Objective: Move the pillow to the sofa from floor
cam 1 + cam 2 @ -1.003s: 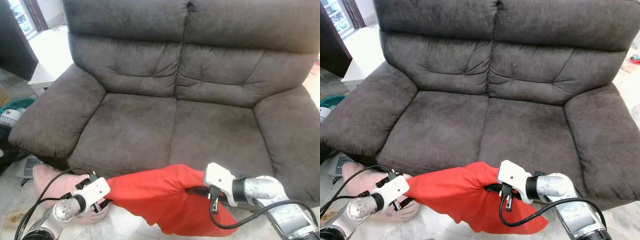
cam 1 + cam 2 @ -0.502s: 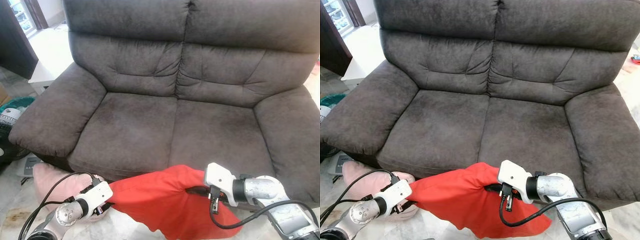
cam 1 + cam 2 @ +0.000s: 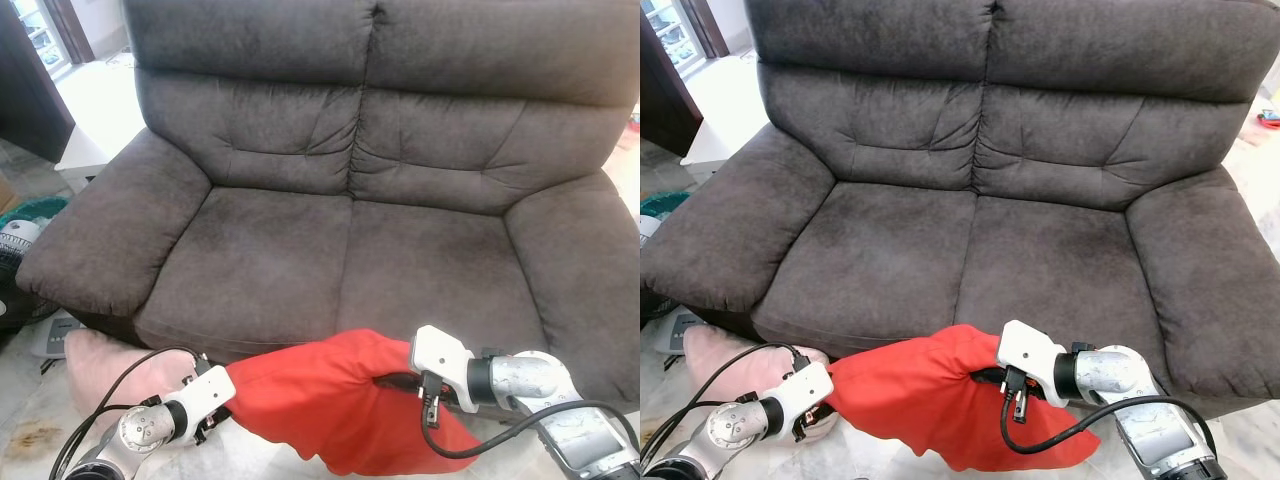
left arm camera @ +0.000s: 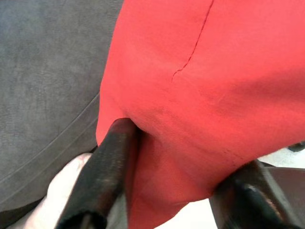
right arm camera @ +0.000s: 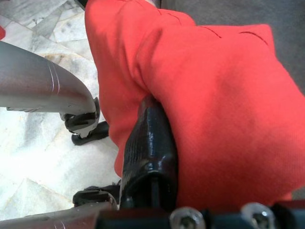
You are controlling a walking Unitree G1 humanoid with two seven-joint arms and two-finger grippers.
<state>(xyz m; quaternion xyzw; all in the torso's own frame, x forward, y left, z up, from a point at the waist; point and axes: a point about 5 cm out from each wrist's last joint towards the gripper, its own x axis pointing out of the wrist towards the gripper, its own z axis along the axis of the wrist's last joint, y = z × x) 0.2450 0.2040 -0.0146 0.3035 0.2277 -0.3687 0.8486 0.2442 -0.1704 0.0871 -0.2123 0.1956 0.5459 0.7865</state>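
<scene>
A red pillow (image 3: 320,400) hangs just in front of the dark grey sofa's (image 3: 300,250) front edge, held up between my two arms. My left gripper (image 3: 215,408) is shut on the pillow's left corner; in the left wrist view its fingers (image 4: 102,176) straddle a bunch of the red pillow's (image 4: 200,71) fabric. My right gripper (image 3: 395,382) is shut on the pillow's upper right part. One of its black fingers (image 5: 147,148) is sunk into a fold of the red pillow (image 5: 228,105), and the other is hidden behind the cloth.
A pink pillow (image 3: 100,365) lies on the marble floor (image 3: 30,430) by the sofa's left front corner, right behind my left wrist. A fan and a green basket (image 3: 20,235) stand at the far left. A white low table (image 3: 95,110) stands beyond the left armrest.
My left gripper has sunk a little and slid to the right, taking the pillow's left corner with it. The right arm has stayed in place.
</scene>
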